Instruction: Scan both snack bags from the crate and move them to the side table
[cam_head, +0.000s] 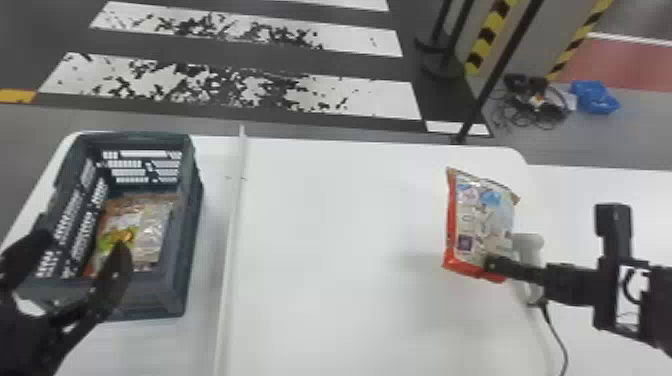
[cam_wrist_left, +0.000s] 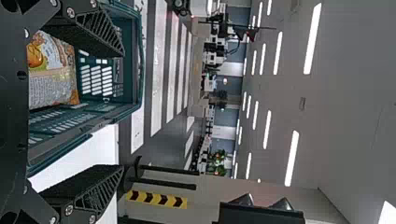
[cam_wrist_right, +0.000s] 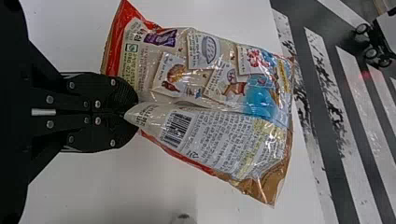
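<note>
At the right of the head view, my right gripper is shut on the lower edge of a red and white snack bag. In the right wrist view the same gripper pinches a fold of that snack bag, its barcode side showing. The second snack bag lies inside the dark crate at the left. My left gripper stands open over the crate's near end. The left wrist view shows the left gripper with fingers wide apart, the second bag in the crate beyond them.
A light grey scanner with a cable is on the right, just behind the held bag. A raised white strip runs between the crate and the white table. Another white table surface adjoins at the right.
</note>
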